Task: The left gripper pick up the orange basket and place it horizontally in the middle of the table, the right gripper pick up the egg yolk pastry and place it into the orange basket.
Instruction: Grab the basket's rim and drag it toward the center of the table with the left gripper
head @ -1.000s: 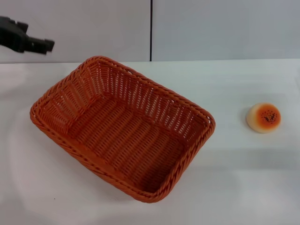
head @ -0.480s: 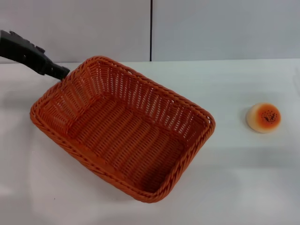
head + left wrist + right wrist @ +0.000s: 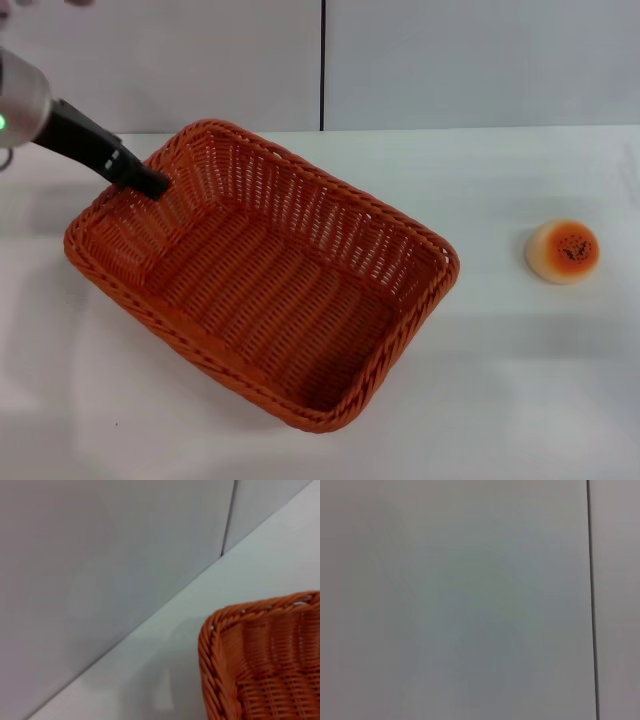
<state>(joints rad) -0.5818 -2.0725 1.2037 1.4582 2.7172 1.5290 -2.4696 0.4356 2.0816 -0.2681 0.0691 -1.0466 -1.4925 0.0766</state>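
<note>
While the orange basket [image 3: 262,273] lies askew on the table [image 3: 520,380], we judge the basket pick-up in hand; the left gripper [image 3: 150,184] reaches over its far-left rim, holding nothing yet, though whether its claw is spread we cannot tell. The egg yolk pastry [image 3: 563,251] sits well apart to the right; next we expect a rim grasp.

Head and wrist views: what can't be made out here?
- Left gripper, head view: black tips overlap the bright orange woven wicker basket at its far left rim; the gap between them is unreadable, so whether they are open can't be told.
- Right gripper: in no view; the right wrist view shows only grey wall.
- Left wrist view: basket cut off by the frame edge.
</note>
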